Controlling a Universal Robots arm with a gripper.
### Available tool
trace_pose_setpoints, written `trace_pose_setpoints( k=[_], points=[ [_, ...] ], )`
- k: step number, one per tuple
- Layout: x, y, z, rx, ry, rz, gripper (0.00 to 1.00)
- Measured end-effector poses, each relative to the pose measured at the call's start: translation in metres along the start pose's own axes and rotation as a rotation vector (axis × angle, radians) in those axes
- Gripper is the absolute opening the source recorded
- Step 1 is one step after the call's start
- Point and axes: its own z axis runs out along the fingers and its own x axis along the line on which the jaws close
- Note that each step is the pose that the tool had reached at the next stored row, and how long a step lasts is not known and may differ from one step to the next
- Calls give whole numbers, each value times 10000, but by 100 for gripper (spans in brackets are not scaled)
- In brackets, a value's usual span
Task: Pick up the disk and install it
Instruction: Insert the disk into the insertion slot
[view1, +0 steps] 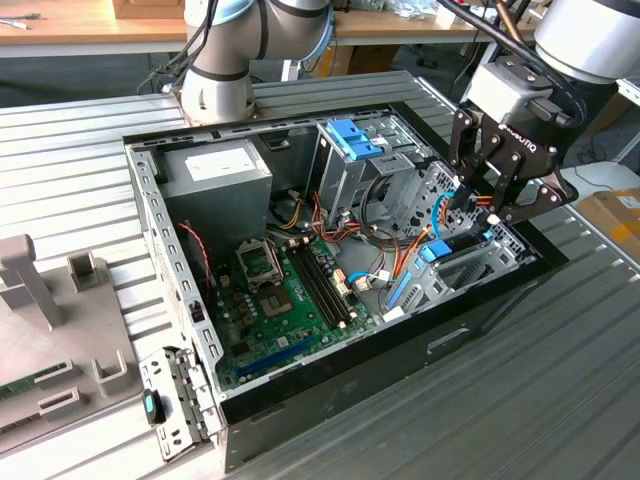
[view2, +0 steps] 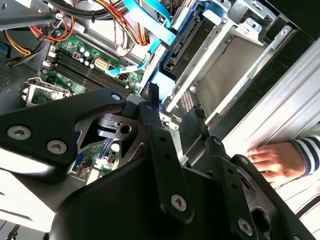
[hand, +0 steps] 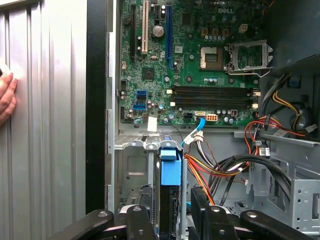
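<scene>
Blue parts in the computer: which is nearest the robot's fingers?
The disk's blue rail, below the fingers; the blue latch sits farther off atop the cage.

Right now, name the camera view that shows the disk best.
The first wrist view: the disk sits edge-on in its bay, blue rail toward the camera, between the gripper's open fingers. The second wrist view catches its dark side and blue rail beyond the gripper. The exterior view shows little: a blue-edged slab below the gripper.
</scene>
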Motion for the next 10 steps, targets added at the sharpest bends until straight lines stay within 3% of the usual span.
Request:
trace_pose_setpoints(
  k=[10],
  points=[
    [-29,3,18,0,-5,0,44]
  ],
)
